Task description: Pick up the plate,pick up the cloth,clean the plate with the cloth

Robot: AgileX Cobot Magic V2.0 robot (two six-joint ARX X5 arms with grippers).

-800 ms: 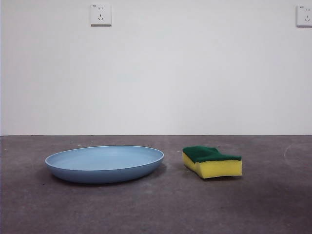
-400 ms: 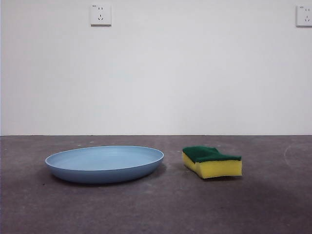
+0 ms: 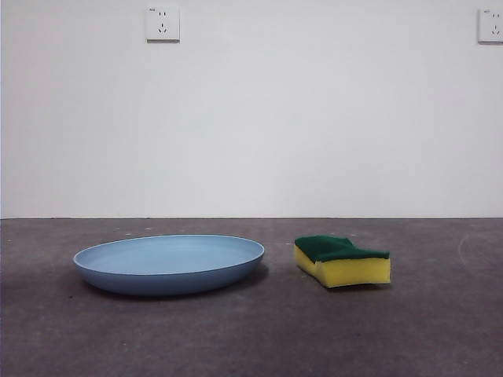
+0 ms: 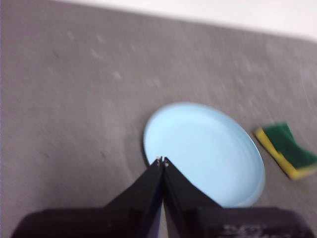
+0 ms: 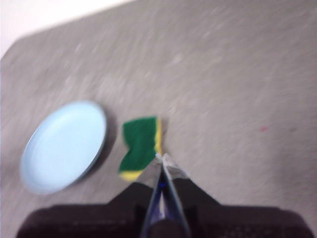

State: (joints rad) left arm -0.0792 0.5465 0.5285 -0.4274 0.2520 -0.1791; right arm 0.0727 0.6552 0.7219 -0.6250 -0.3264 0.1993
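Observation:
The light-blue plate (image 3: pixel 169 263) lies flat on the grey table, left of centre in the front view. The cloth, a yellow sponge with a dark green top (image 3: pixel 343 261), rests just to its right, apart from it. Neither arm shows in the front view. My left gripper (image 4: pixel 162 161) hangs high above the table, shut and empty, its tips lined up over the plate's (image 4: pixel 205 151) near rim. My right gripper (image 5: pixel 163 157) is also shut and empty, high up, with its tips over the edge of the cloth (image 5: pixel 141 146); the plate (image 5: pixel 63 145) lies to the left of it.
A white wall with two sockets (image 3: pixel 163 23) (image 3: pixel 490 25) stands behind the table. Bare grey table surface (image 3: pixel 259 338) surrounds the plate and cloth on all sides.
Plate and cloth have not moved in the front view. The shadow on the table in front has faded slightly.

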